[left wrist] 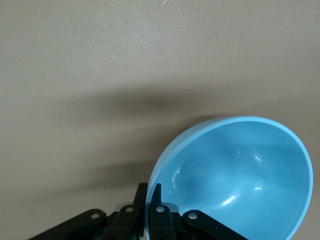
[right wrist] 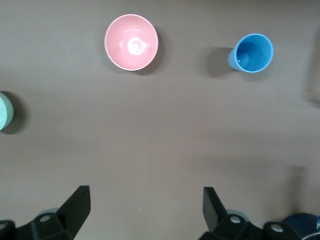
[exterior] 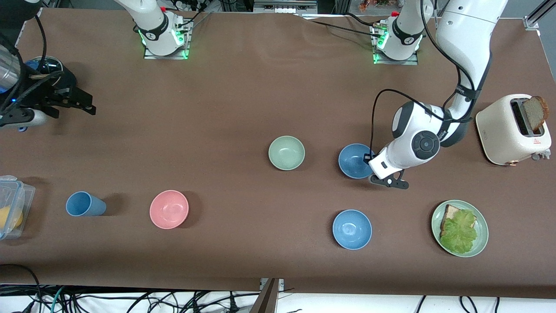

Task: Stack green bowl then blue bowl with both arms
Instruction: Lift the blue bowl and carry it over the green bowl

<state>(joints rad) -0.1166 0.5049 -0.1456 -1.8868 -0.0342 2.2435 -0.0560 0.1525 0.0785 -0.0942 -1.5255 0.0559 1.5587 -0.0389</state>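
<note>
Brown tabletop carries 2 blue bowls; the blue bowl [exterior: 354,160] at 3 o'clock of the green bowl [exterior: 286,152] is pinched at its rim by the left gripper [left wrist: 150,200]. Moving it beside the green bowl is judged next, while the right gripper [right wrist: 145,205] is held open, waiting.

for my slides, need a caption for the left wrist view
Left hand shut on the rim of a blue bowl over the brown table.

Left arm reaches down to the table, wrist bent low, left gripper [left wrist: 150,210] clamped tight, fingers pinched together. Right arm waits raised over its own end of the table, right gripper [right wrist: 145,210] fingers spread wide.
</note>
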